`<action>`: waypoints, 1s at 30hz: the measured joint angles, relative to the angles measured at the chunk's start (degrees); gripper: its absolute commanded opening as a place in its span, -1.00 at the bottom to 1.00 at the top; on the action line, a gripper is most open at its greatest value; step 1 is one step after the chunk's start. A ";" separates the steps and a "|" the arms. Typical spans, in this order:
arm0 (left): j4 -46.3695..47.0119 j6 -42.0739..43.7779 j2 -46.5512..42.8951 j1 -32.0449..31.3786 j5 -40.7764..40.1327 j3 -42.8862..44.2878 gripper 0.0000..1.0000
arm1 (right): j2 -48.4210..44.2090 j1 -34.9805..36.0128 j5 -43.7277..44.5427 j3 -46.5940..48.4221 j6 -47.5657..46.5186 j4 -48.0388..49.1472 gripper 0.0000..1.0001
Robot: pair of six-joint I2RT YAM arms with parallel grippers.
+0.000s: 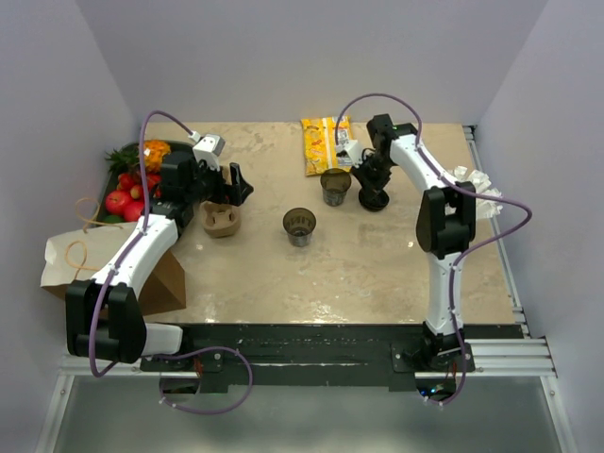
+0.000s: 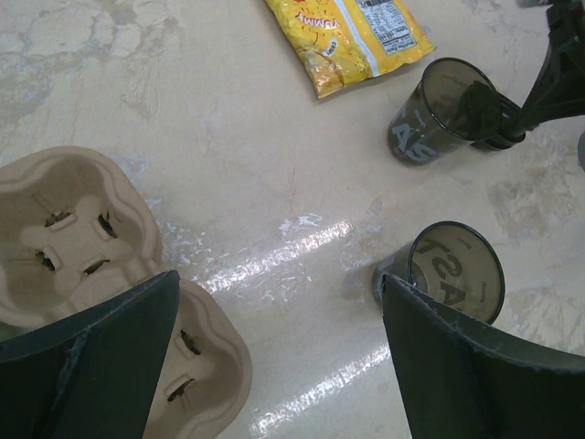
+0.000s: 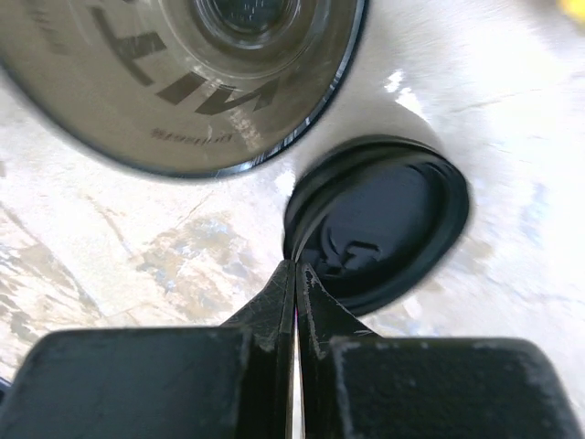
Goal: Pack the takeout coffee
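step: The right gripper (image 3: 294, 274) is at the black lid (image 3: 384, 224) lying on the table (image 1: 377, 274), just beside the far cup (image 1: 335, 186); this looks like the lid pickup, ahead of capping a cup.

right gripper: Its fingers are pressed together with no gap between them, tips at the lid's rim. Whether the rim is actually pinched or the tips merely touch it cannot be told from the wrist view.

left gripper: The left gripper (image 2: 274, 357) is spread wide and holds nothing; it hovers over the cardboard carrier (image 2: 82, 238), touching neither it nor a cup.

cups: Two dark translucent cups stand upright and uncapped on the table, apart from each other; the near cup (image 1: 300, 226) sits mid-table between the carrier and the far cup. Neither is in the carrier.

other things: A yellow packet (image 1: 321, 143) lies beyond the far cup; a paper bag (image 1: 104, 260) sits at the left edge.

next move: If the lid is gripped, it likely needs lifting level and centring over the far cup's mouth before pressing down. If not, the fingers would have to reopen and take the rim properly.

progress: Early, judging by uncapped cups and an unfilled carrier.
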 measured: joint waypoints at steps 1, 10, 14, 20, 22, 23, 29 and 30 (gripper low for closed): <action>-0.02 0.00 0.00 0.00 0.02 -0.02 0.91 | -1.07 0.00 0.13 0.00 0.33 0.44 -1.00; 0.00 0.39 0.63 -0.09 1.79 -0.04 0.96 | -11.02 0.00 -0.11 0.57 1.75 1.51 -1.00; -0.28 3.76 0.68 -1.62 4.46 0.20 1.00 | -11.93 0.00 -2.80 1.70 1.97 0.42 -1.00; -0.79 20.57 -2.80 -12.37 6.82 0.81 0.98 | -14.60 0.39 -15.58 5.31 0.46 -5.49 -1.00; -0.46 27.47 -5.20 -15.72 8.44 0.96 0.96 | -15.32 1.25 -19.04 6.86 0.07 -6.97 -1.00; -0.42 29.94 -5.88 -16.39 9.31 1.25 0.96 | -15.78 2.01 -21.22 7.61 -0.33 -7.80 -1.00; 2.51 47.80 -5.92 -18.62 13.18 3.23 0.85 | -17.68 10.80 -27.47 7.58 -3.28 -11.04 -1.00; 2.49 49.79 -5.44 -19.10 13.46 3.65 0.79 | -17.70 12.26 -28.09 7.48 -3.58 -11.54 -1.00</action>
